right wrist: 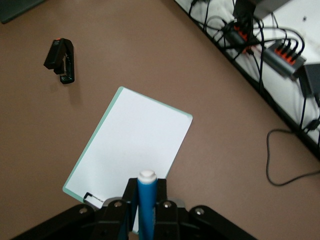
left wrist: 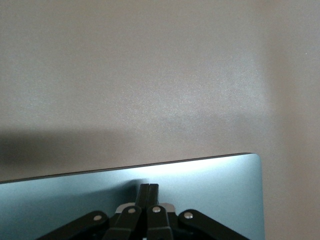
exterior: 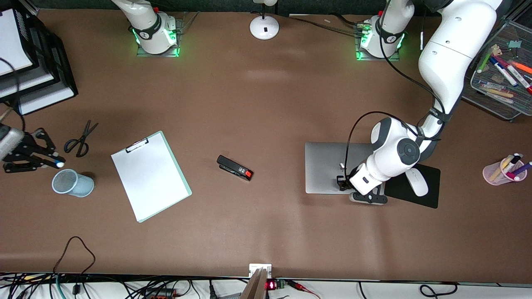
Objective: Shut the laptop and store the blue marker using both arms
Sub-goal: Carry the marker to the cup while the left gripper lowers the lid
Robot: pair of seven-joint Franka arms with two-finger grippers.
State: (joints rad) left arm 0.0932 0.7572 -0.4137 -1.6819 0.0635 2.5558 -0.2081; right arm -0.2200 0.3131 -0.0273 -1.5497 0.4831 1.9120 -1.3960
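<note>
The laptop [exterior: 326, 166] lies closed on the table, silver lid up, toward the left arm's end. My left gripper [exterior: 342, 182] is shut with nothing in it, its tips resting on the lid [left wrist: 210, 195] close to the lid's edge; in the left wrist view the gripper [left wrist: 149, 188] shows its fingers pressed together. My right gripper [exterior: 55, 160] is shut on the blue marker [exterior: 60, 164] in the air well above and a little to one side of a pale blue mesh cup [exterior: 72, 183]. In the right wrist view the marker [right wrist: 147, 200] sticks out past the gripper [right wrist: 147, 187], white end foremost.
A clipboard [exterior: 149, 176] with white paper, a black stapler [exterior: 235, 167] and scissors [exterior: 81, 139] lie mid-table. A white mouse [exterior: 417, 182] sits on a black mouse pad [exterior: 428, 195] beside the laptop. A pink pen cup [exterior: 503, 171], a mesh tray [exterior: 490, 97] of markers and paper trays [exterior: 37, 83] stand at the ends.
</note>
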